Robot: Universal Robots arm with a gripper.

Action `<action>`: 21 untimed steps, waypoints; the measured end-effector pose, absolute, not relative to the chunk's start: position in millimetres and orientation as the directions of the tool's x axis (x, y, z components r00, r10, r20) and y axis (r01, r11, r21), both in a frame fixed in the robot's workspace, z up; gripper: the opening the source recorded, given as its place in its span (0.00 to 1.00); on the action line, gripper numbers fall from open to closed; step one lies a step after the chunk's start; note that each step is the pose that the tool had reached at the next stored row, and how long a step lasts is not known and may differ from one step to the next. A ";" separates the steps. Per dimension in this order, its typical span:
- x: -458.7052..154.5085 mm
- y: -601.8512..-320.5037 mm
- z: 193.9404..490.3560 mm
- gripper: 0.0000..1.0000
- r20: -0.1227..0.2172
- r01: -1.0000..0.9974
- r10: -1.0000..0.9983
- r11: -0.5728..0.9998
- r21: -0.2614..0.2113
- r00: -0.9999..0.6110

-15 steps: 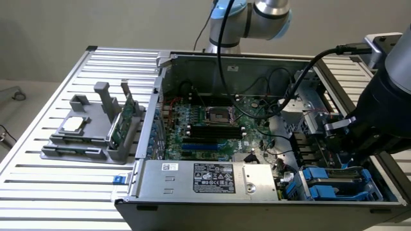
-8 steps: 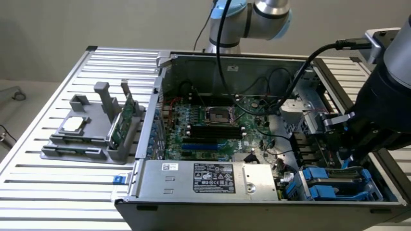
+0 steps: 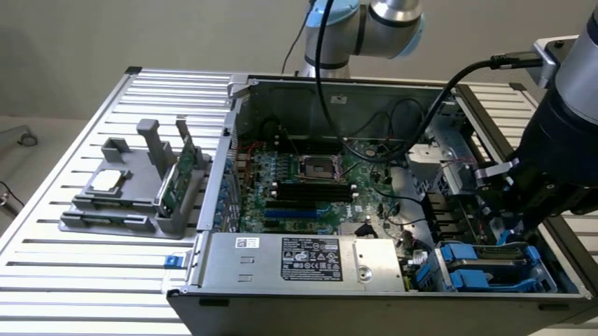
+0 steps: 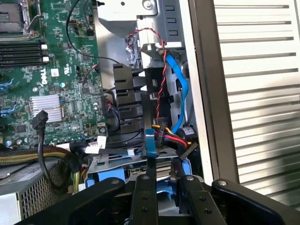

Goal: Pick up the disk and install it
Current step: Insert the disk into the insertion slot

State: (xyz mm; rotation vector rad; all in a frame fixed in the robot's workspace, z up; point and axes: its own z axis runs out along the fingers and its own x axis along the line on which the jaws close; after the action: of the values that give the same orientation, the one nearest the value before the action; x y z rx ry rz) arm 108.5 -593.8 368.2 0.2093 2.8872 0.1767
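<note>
A: Slatted metal tabletop (image 3: 56, 280), with the open case (image 3: 238, 112) lying on its side on it. Disk position?

B: Disk (image 4: 119, 174) sits low in the drive bay at the case corner on the exterior view's right. Its blue frame shows on both sides of the tips. Cannot tell whether it is fully seated.

A: Fingers?

B: Fingers (image 4: 144, 187) are set narrow with a gap between them, not closed on the disk's blue frame as far as the wrist view shows. Gripper (image 4: 163, 171) points straight down into the bay.

A: Risks?

B: Judgement only.
- **Cables:** The red-yellow-black bundle (image 4: 171, 136) and the blue cable (image 4: 177, 89) lie just beside the bay. A connector caught under the frame would block seating or get pinched.
- **Tilt:** If the disk goes in skewed, the frame could jam on the bay walls. Pushing against that would load the grip and let it slip.
- **Flex:** A narrow pinch on a plastic frame could bend it.

A: Arm pose?

B: Arm (image 3: 570, 126) comes in from the exterior view's right, with the wrist near vertical over the case's side wall. Its black cable (image 3: 467, 73) arcs above the motherboard (image 3: 309, 182). Clearance to the bay wall looks tight.
</note>
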 end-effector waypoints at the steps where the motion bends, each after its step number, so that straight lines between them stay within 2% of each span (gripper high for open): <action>1: 108.5 -593.8 368.2 0.27 -0.235 0.129 0.159 0.982 0.137 -0.959; 7: 107.9 -593.6 368.0 0.27 -0.263 0.155 0.188 0.978 0.142 -0.946; 21: 95.4 -583.2 367.0 0.27 -0.275 0.186 0.220 0.972 0.144 -0.936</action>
State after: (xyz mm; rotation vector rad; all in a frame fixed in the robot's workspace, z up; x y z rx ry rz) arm 95.4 -583.2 367.0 0.2976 2.8283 0.1662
